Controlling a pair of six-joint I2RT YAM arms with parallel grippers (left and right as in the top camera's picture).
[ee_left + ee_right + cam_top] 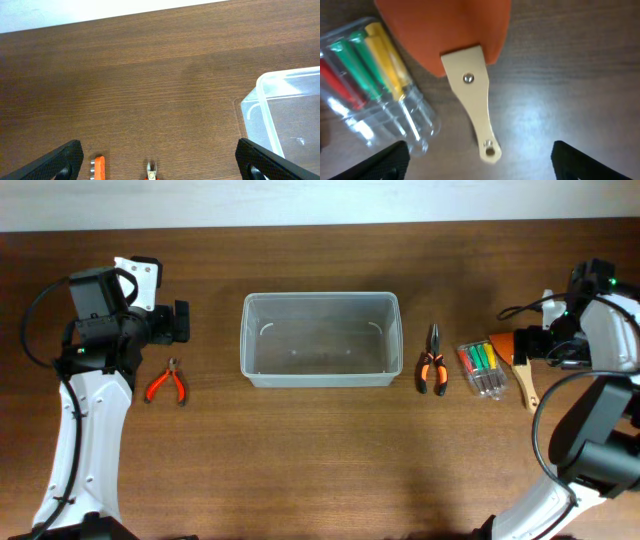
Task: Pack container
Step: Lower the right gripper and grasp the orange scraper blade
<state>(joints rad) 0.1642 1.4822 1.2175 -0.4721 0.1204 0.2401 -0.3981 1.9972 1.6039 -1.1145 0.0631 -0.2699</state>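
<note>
The container [320,370] is a large clear plastic bin at the table's middle, with nothing in it; its corner shows in the left wrist view [280,110]. My left gripper [181,322] is open and empty, left of the bin, above small orange-handled cutters [167,383], whose tip shows between the fingers [151,171]. My right gripper [527,346] is open and empty over a scraper [521,375] with an orange blade and a wooden handle [475,95]. The gripper's fingers [482,165] are still well above the handle, not around it.
Black-and-orange pliers [432,371] lie right of the bin. A small clear case of coloured screwdrivers [482,369] lies between the pliers and the scraper, also in the right wrist view [375,85]. A small orange bit holder [99,167] lies left of the cutters.
</note>
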